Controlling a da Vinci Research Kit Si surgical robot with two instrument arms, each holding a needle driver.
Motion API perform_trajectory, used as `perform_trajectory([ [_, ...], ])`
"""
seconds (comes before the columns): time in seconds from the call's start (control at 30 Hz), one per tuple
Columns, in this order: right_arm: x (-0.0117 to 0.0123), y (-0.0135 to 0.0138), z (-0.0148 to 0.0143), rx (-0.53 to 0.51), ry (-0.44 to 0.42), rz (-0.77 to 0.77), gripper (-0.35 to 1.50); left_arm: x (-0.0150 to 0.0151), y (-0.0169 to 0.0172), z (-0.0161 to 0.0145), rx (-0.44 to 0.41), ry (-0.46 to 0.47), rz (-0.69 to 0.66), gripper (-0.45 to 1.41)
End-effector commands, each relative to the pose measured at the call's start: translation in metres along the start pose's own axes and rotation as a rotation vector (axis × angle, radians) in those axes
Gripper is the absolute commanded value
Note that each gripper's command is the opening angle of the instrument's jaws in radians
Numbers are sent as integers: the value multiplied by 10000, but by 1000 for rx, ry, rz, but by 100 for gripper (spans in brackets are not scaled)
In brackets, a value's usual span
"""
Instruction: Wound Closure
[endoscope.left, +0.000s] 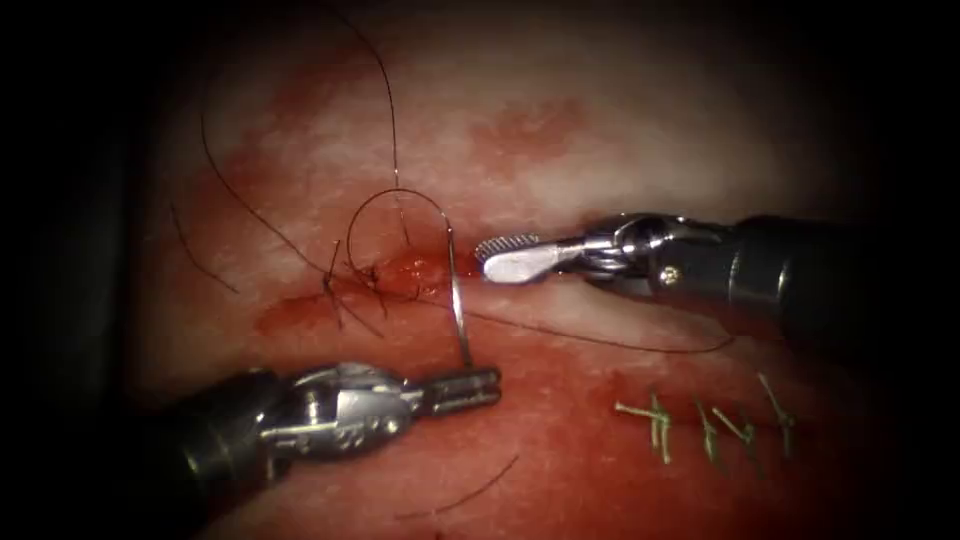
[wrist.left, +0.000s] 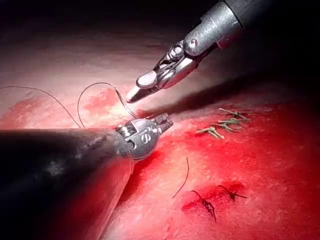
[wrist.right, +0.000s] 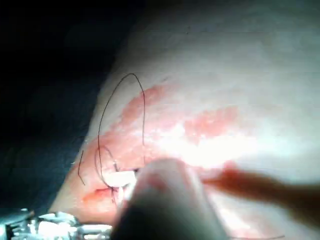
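Needle (endoscope.left: 456, 290) sits centre frame in the endoscope view, standing near-vertical, lower end clamped in the left tool (endoscope.left: 478, 388) near one end of its curve. Upper part rises to the cut (endoscope.left: 400, 272); can't tell if the tip is in the tissue (endoscope.left: 560, 150) or just over it. In the left wrist view the needle (wrist.left: 126, 106) arcs up from the left tool (wrist.left: 162, 121) jaws, which are clenched on it.

Thread (endoscope.left: 385, 200) loops above the cut, one strand runs to upper centre, another trails lower right under the right tool (endoscope.left: 508, 256). Knotted stitch (endoscope.left: 350, 280) with dark tails sits at the cut's left end.

Right tool comes in from the right, just right of the needle, jaws parted, holding nothing; same in the left wrist view (wrist.left: 145, 85).

Red fluid (endoscope.left: 560, 460) covers the lower tissue. Pale green stitches (endoscope.left: 700, 425) lie lower right; loose thread scrap (endoscope.left: 470, 495) at bottom centre.
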Motion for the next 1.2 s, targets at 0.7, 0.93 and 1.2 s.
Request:
perform_trajectory([
  [0.7,-12,10,32,-19,-49,-29,76,3,-1,16,-15,0,13,-45],
  [0.93,-13,12,30,-38,-92,-64,-35,3,0,16,-17,-1,13,-45],
  [1.2,-13,20,29,-32,-102,-211,-35,5,-1,14,-21,-1,6,-3],
])
